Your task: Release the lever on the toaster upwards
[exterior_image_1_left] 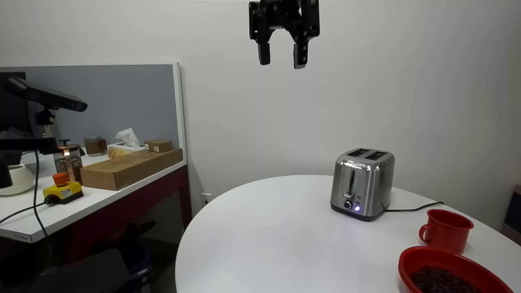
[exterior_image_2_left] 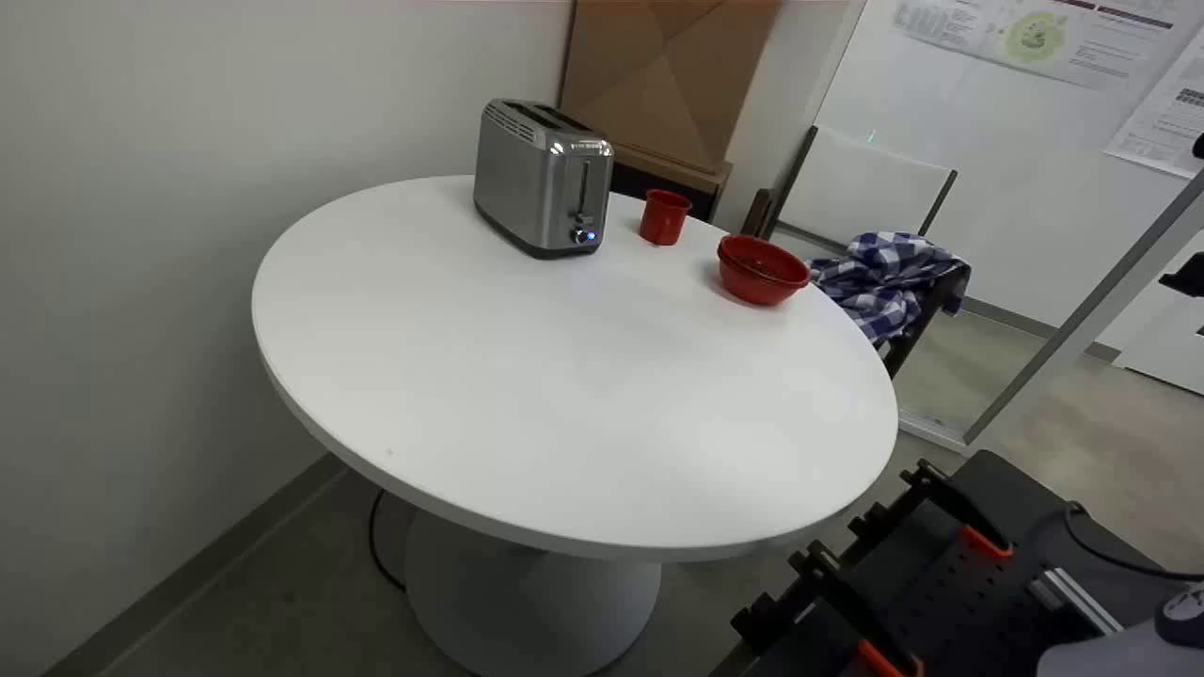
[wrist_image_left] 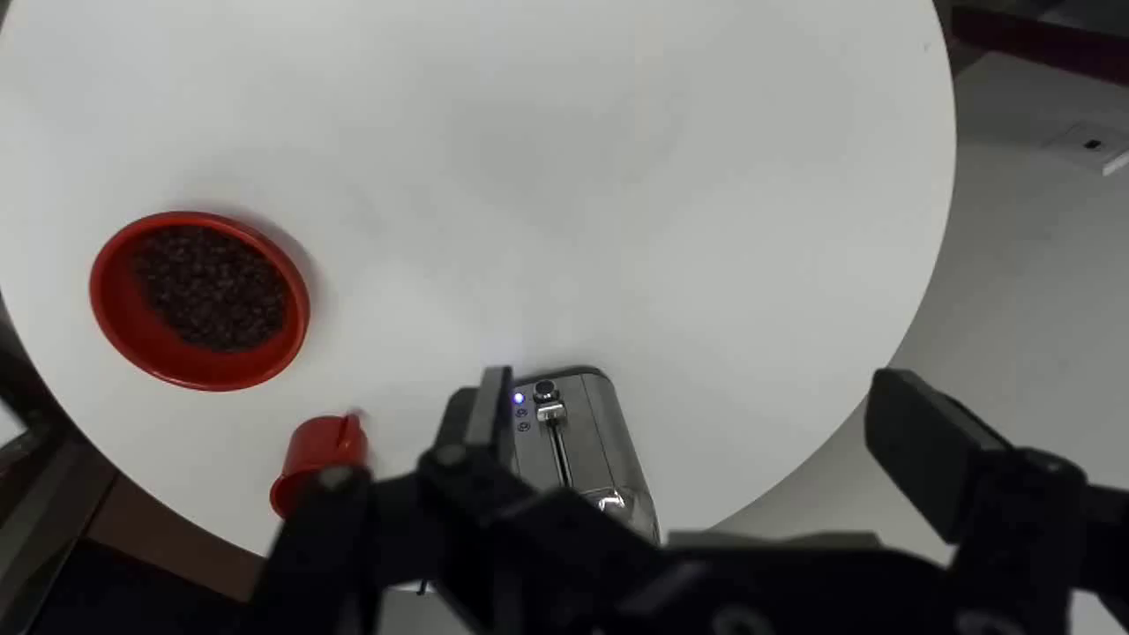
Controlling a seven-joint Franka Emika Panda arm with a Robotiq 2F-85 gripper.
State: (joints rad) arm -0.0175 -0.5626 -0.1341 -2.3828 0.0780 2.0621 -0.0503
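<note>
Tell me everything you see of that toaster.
The toaster is silvery, metal-looking, with a dark base, two top slots, and a knob, glowing bluish light and lever on one end. The lever sits low. The toaster stands upright on the white table, trailing a dark cord; the open gripper hangs clear.

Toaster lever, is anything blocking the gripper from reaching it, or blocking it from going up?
Nothing visible. The gripper hangs open, higher than the lever, whose slot looks clear; the mug and bowl stand off to one side.
</note>
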